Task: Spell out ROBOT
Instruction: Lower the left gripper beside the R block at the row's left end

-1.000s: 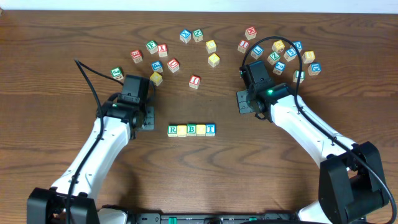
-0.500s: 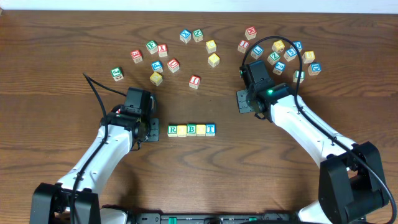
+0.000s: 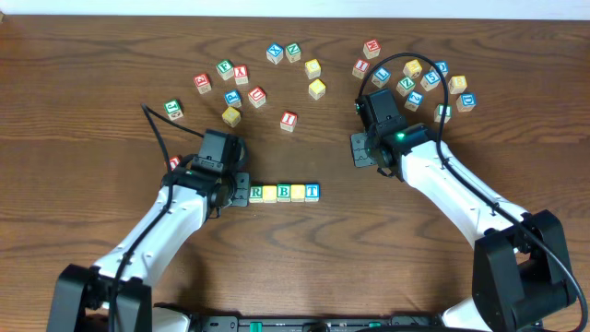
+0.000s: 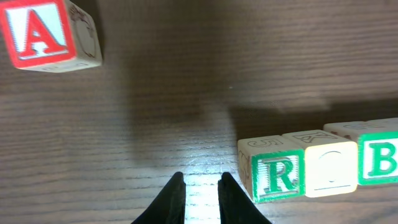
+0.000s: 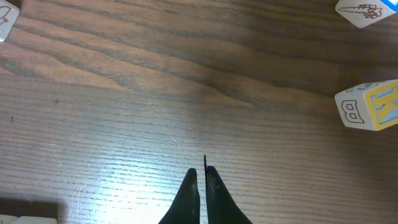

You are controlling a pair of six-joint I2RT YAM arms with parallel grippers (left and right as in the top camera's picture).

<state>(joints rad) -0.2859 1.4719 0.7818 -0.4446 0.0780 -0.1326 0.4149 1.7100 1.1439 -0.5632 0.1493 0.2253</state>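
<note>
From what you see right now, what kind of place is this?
Probably a robotics lab bench: a left arm and right arm stand at a wooden table strewn with alphabet cubes.

Overhead looks down; wrists close above table (image 3: 74, 138).

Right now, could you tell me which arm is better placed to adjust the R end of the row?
Probably the left: the left gripper sits just beside the R cube, while the right gripper is shut, away from the row.
</note>
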